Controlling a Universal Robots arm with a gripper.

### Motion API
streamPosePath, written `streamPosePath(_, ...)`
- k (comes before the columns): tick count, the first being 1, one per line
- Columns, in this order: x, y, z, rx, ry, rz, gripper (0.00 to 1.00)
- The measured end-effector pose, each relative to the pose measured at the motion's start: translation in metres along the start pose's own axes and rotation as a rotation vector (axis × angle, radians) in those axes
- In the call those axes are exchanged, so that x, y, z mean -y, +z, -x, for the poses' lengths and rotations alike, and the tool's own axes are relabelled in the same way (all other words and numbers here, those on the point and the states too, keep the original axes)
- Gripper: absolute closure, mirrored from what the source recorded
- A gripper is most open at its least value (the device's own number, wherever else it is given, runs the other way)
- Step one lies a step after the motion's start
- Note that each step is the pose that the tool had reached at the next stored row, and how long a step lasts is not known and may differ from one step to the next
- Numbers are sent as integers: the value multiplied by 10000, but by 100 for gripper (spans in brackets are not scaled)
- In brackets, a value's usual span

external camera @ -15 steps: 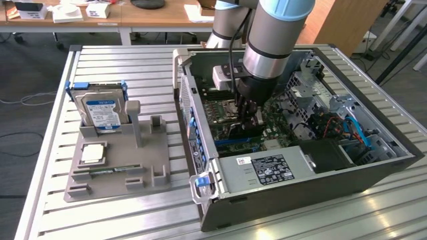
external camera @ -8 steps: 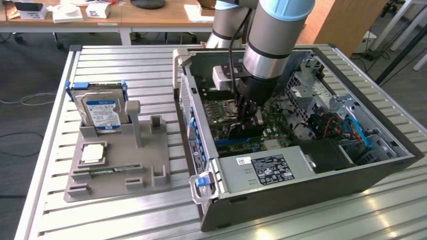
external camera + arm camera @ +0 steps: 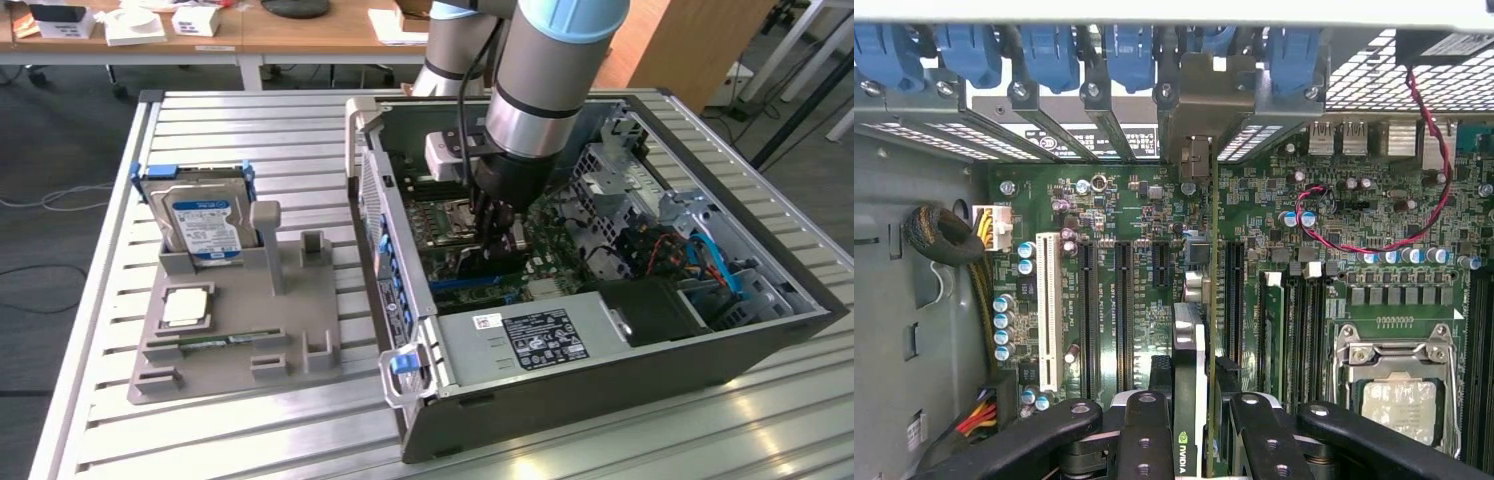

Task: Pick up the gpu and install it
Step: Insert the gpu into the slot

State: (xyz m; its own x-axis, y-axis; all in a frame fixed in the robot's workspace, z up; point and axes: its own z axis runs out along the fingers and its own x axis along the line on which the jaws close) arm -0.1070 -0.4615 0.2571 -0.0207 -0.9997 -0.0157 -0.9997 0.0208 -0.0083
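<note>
On the exterior view's left, the grey holder (image 3: 227, 360) carries the blue-labelled hard drive (image 3: 203, 222) and a green memory stick (image 3: 220, 340). Right of it, inside the open computer case (image 3: 601, 385), the gripper (image 3: 498, 228) is partly closed. Its fingers (image 3: 1144, 430) pinch the gpu (image 3: 1189, 350), which stands edge-on above the motherboard (image 3: 1124, 290) expansion slots. The card looks light, stiff and fragile, so its flat faces near the upper edge seem the safest hold.
</note>
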Motion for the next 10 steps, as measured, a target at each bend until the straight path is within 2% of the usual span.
streamPosePath(10, -2, 10, 0, 0, 1, 0, 73)
